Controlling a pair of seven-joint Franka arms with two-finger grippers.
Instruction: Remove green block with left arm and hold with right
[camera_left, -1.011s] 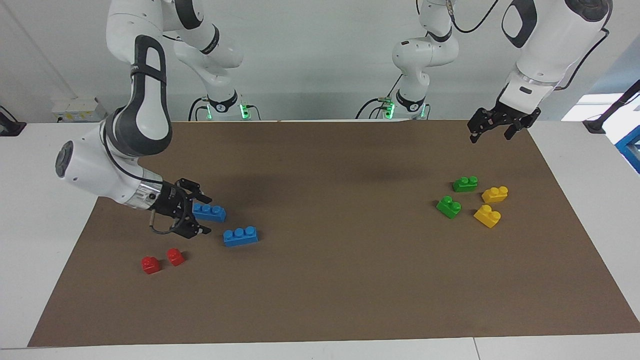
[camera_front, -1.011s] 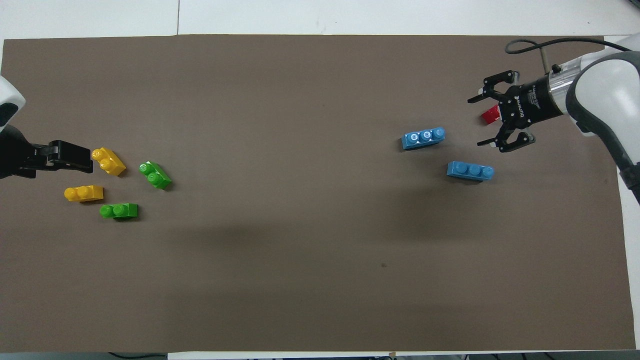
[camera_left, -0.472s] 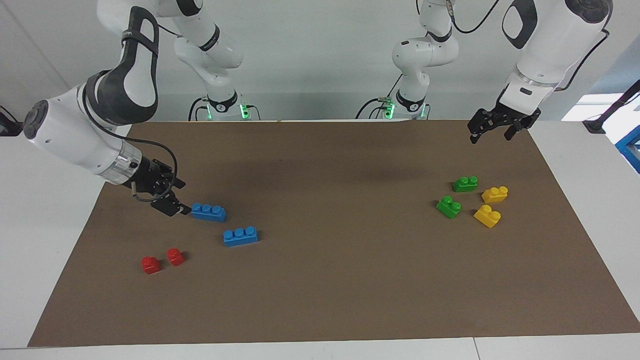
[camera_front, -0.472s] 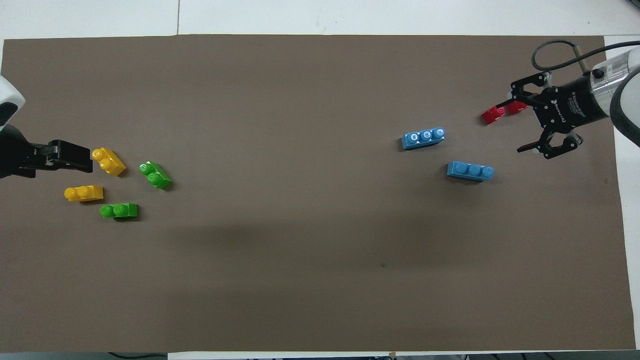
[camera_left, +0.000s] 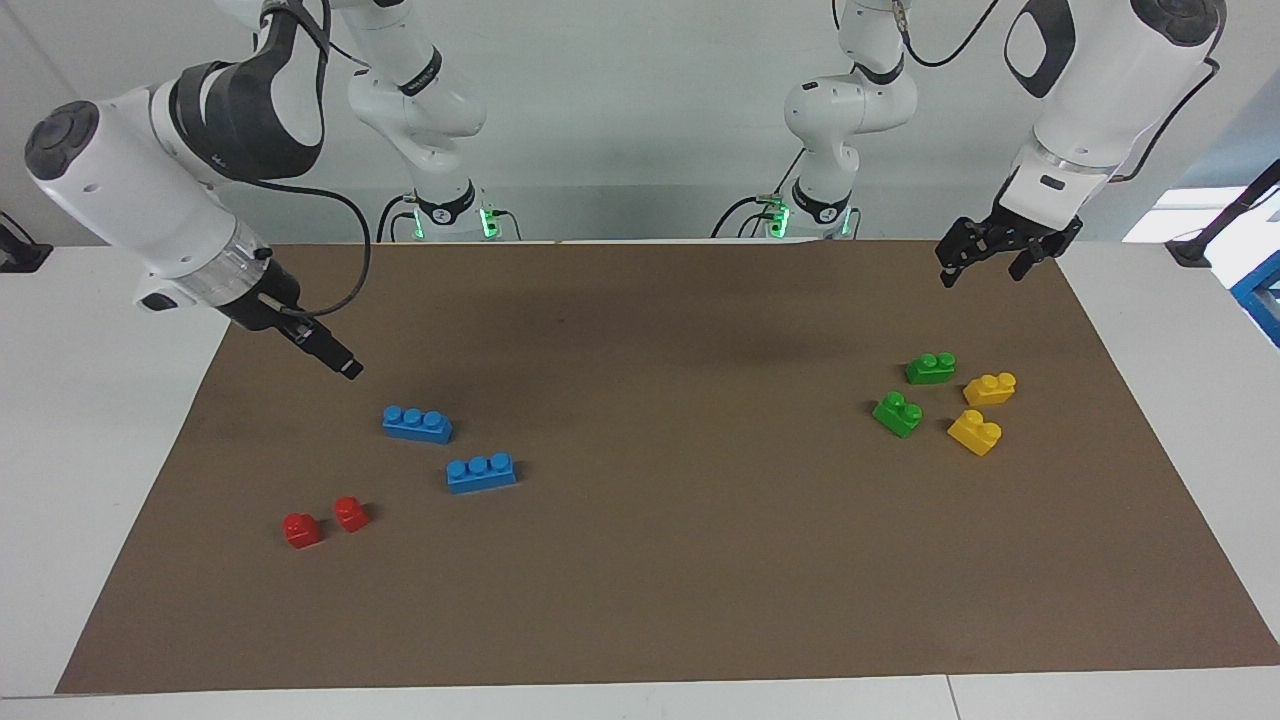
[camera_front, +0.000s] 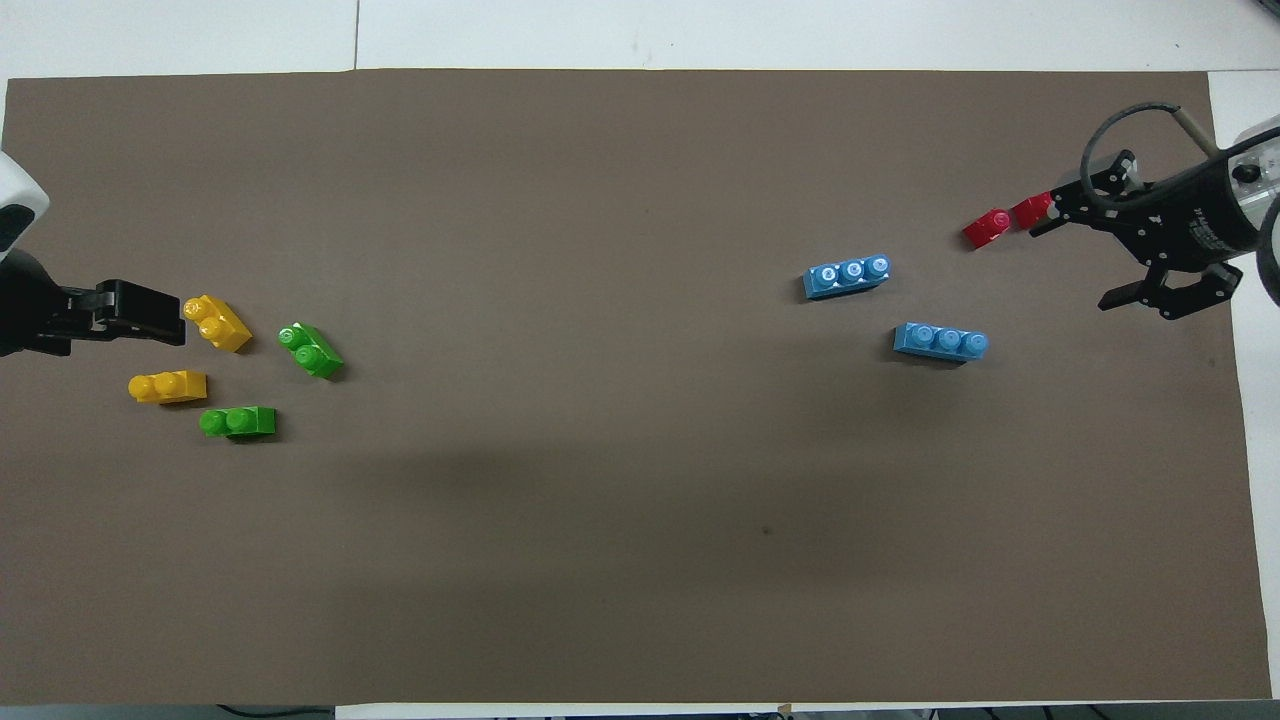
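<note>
Two green blocks lie on the brown mat (camera_left: 640, 600) toward the left arm's end. One green block (camera_left: 930, 368) (camera_front: 238, 422) is nearer to the robots than the other green block (camera_left: 897, 413) (camera_front: 311, 350). My left gripper (camera_left: 985, 262) (camera_front: 150, 312) is open and empty. It hangs in the air over the mat's edge, apart from both green blocks. My right gripper (camera_left: 347, 367) (camera_front: 1075, 262) is open and empty, raised over the mat at the right arm's end.
Two yellow blocks (camera_left: 990, 388) (camera_left: 975, 432) lie beside the green ones. Two blue three-stud bricks (camera_left: 417, 424) (camera_left: 481, 472) and two small red blocks (camera_left: 301, 529) (camera_left: 350, 513) lie toward the right arm's end.
My right gripper has risen and drawn back toward the right arm's end of the table. The left arm and all blocks have not moved.
</note>
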